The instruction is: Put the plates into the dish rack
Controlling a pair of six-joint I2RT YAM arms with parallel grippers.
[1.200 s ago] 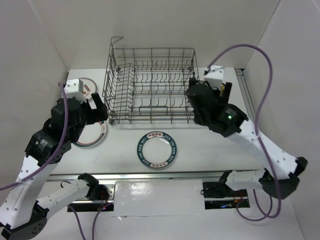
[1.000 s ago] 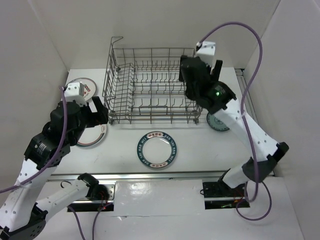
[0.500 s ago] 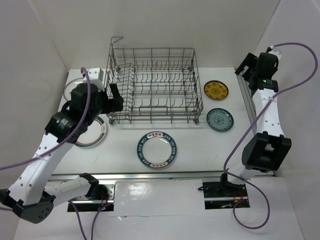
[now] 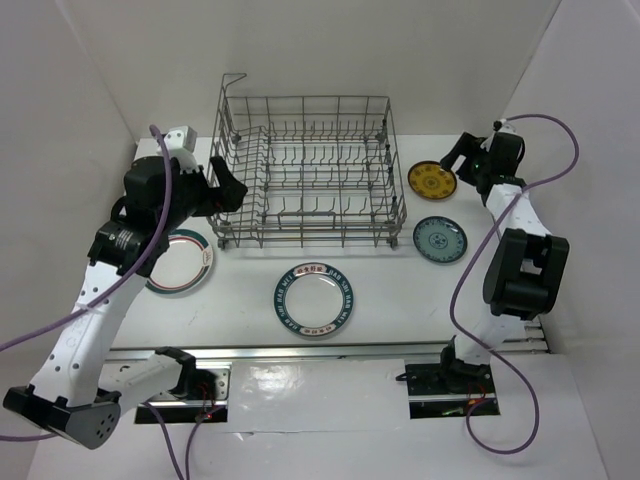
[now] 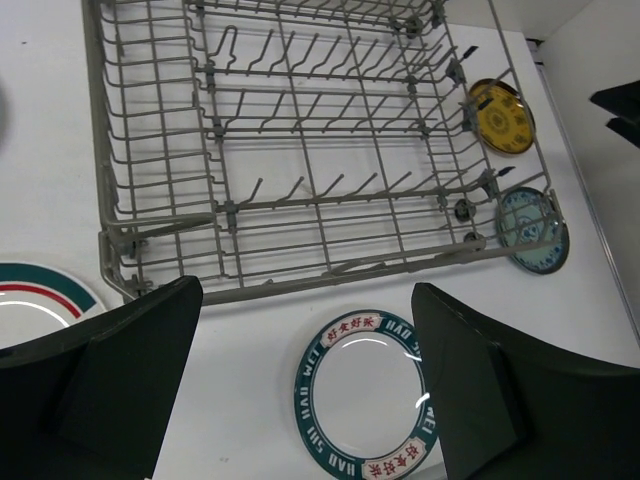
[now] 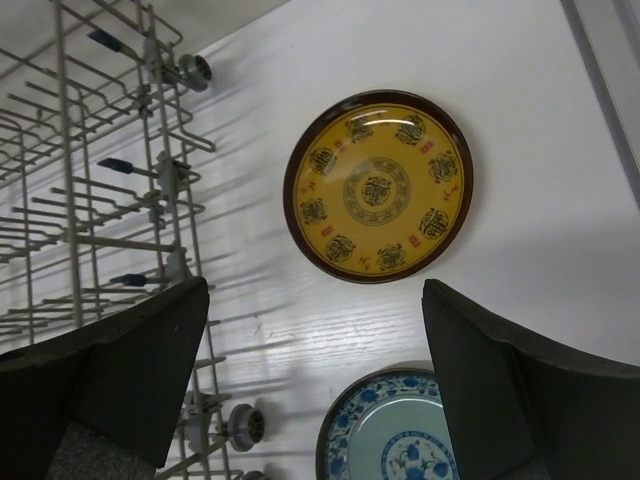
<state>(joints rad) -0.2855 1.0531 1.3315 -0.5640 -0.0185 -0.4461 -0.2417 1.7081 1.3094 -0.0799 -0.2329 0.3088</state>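
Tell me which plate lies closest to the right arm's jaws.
The yellow round plate with a dark rim, right of the grey wire dish rack. The teal-blue patterned plate lies farther off, and the remaining plates farther left.

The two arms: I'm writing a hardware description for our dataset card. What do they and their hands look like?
Both the left arm and right arm have white links joined by bulky black joints. A thin purple cable loops loosely along each. The left hand and right hand are black, with broad matte dark fingers.
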